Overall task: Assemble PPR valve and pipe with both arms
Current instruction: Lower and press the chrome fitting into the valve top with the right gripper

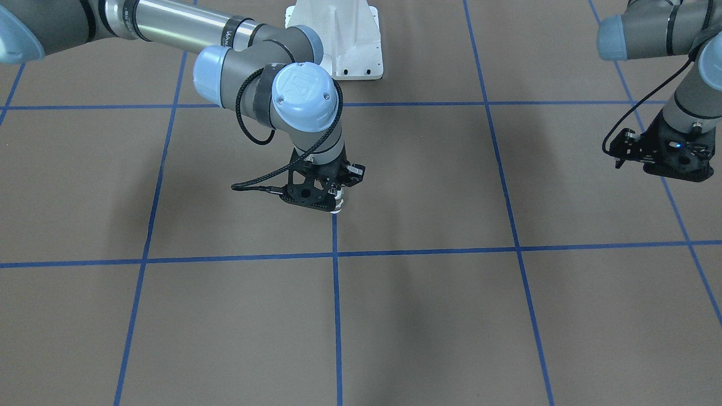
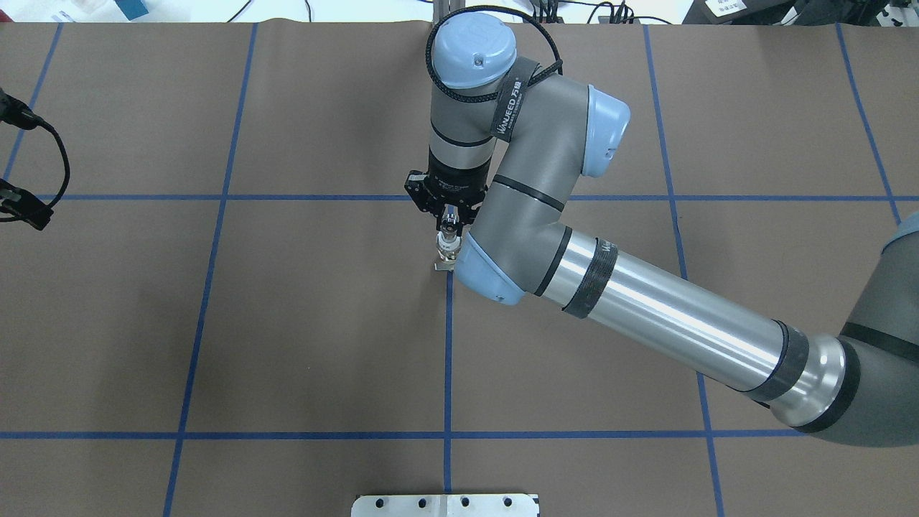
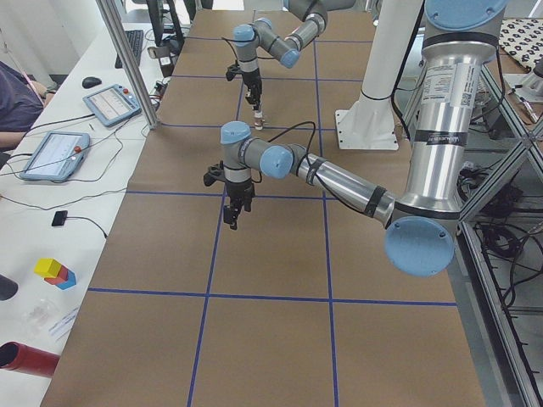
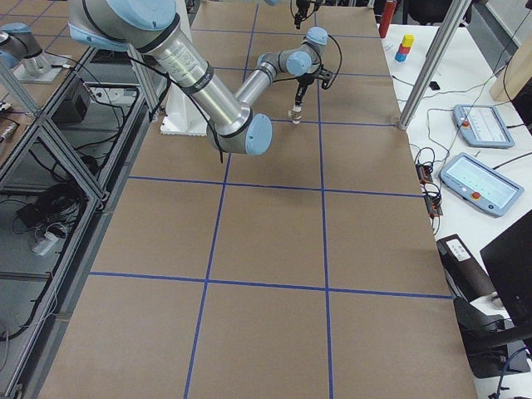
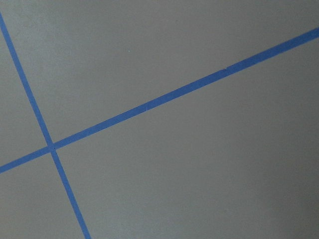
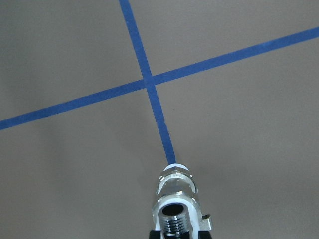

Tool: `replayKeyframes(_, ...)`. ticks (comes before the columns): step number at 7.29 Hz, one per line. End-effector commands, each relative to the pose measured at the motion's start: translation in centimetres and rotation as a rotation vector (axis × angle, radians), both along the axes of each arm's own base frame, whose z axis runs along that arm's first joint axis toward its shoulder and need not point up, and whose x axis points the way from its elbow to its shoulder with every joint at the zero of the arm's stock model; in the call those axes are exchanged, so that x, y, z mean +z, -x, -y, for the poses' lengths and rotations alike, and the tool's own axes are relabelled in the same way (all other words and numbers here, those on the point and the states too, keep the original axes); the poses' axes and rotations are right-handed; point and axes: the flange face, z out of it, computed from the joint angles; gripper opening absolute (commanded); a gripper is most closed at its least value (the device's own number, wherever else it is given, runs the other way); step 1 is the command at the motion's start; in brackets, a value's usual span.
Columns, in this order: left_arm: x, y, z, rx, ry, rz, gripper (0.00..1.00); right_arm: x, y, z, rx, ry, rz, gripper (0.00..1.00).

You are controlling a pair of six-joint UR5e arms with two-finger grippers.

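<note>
The PPR valve stands upright on a blue tape line at the table's middle, with white ends, a metal band and a small grey lever at its foot. The chrome threaded pipe sits in the valve's upper white end. My right gripper points straight down and is shut on the pipe's top. It also shows in the front view above the valve. My left gripper hangs over bare table far to the side. Its wrist view shows no fingers but it is open.
The white robot base plate is at the table's near edge behind the right arm. Blue tape lines grid the brown table. An aluminium post and tablets stand along the operators' side.
</note>
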Motion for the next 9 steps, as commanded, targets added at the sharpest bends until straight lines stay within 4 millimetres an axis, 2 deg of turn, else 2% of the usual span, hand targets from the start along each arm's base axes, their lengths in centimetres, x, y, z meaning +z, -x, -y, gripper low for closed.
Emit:
replayKeyframes(1, -0.1, -0.1, 0.1, 0.0, -0.002, -0.001, 0.99, 0.1, 0.0, 0.0, -0.003, -0.003, 0.0, 0.37)
replayKeyframes(4, 0.0, -0.1, 0.1, 0.0, 0.0, 0.0, 0.99, 0.3, 0.0, 0.0, -0.003, -0.002, -0.001, 0.54)
replayKeyframes(5, 0.1, -0.1, 0.1, 0.0, 0.002, 0.001, 0.99, 0.3, 0.1, -0.1, -0.005, -0.002, -0.001, 0.56)
replayKeyframes(6, 0.1, -0.1, 0.1, 0.0, 0.002, 0.001, 0.99, 0.3, 0.0, -0.1, -0.003, -0.001, 0.0, 0.64)
replayKeyframes(7, 0.1, -0.1, 0.1, 0.0, 0.002, 0.001, 0.99, -0.3, -0.2, -0.3, 0.001, -0.005, 0.007, 0.99)
replayKeyframes(8, 0.0, 0.0, 0.1, 0.0, -0.001, 0.0, 1.0, -1.2, -1.2, 0.0, 0.011, -0.017, 0.024, 0.99)
replayKeyframes(9, -0.1, 0.0, 0.1, 0.004, -0.006, -0.001, 0.99, -2.9, -4.0, 0.5, 0.032, -0.04, 0.062, 0.99)
